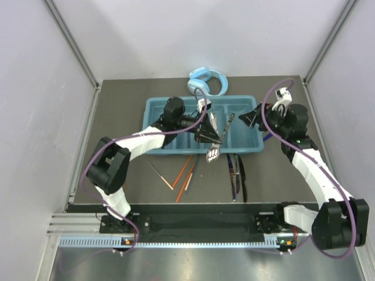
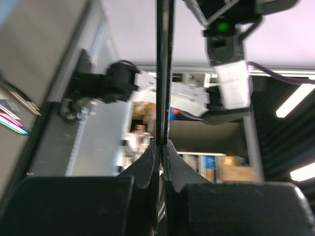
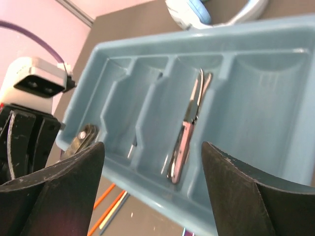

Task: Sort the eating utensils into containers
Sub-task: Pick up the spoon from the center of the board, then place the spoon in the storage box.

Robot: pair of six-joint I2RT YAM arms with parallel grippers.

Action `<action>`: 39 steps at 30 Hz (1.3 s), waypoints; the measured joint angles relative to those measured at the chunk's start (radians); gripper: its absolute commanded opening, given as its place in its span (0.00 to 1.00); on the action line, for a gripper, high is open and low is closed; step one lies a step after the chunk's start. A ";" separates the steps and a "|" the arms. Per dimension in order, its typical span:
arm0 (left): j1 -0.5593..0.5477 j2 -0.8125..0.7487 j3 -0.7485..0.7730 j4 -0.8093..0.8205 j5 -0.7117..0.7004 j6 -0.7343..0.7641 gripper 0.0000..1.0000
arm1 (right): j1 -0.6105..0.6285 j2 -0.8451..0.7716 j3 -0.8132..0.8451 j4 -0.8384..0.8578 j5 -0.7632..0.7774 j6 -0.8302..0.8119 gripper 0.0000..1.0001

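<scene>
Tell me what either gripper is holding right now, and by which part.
The left gripper pinches a slim utensil by its handle, with the head sticking out past the near wall of the tray. The right gripper is open and holds nothing.

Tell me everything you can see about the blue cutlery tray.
The cutlery tray is a teal-blue rectangle of smooth, plastic-looking material with a raised rim, rounded corners and four long compartments side by side. It lies flat on the dark table, toward the far side, light blue headphones just behind its far rim. Slim silvery cutlery lies lengthwise in one compartment. The left hand holds a utensil over the near rim; whether it touches is unclear.
</scene>
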 measured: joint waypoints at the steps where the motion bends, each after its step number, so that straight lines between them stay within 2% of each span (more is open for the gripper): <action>1: 0.002 -0.004 0.043 -0.129 -0.007 0.084 0.00 | 0.000 0.011 0.008 0.018 -0.007 0.007 0.80; 4: 0.008 -0.014 0.163 -0.431 -0.034 0.322 0.00 | 0.000 0.039 0.013 0.066 -0.043 0.036 0.81; 10: 0.012 -0.047 0.185 -0.685 -0.052 0.546 0.00 | 0.020 0.037 -0.020 0.154 -0.099 0.119 0.83; 18: 0.012 -0.047 0.180 -0.779 -0.071 0.626 0.00 | 0.082 0.030 -0.037 0.217 -0.131 0.179 0.83; 30: 0.012 -0.032 0.180 -0.792 -0.082 0.646 0.00 | 0.221 0.111 -0.068 0.261 -0.098 0.205 0.82; 33: 0.012 -0.031 0.180 -0.802 -0.083 0.653 0.00 | 0.232 0.134 -0.069 0.260 -0.084 0.206 0.78; 36: 0.012 -0.031 0.180 -0.815 -0.083 0.664 0.00 | 0.238 0.141 -0.069 0.263 -0.069 0.203 0.64; 37: 0.012 -0.031 0.180 -0.822 -0.083 0.668 0.00 | 0.240 0.143 -0.069 0.266 -0.066 0.201 0.52; 39: 0.012 -0.031 0.180 -0.826 -0.083 0.672 0.00 | 0.242 0.146 -0.069 0.276 -0.061 0.195 0.36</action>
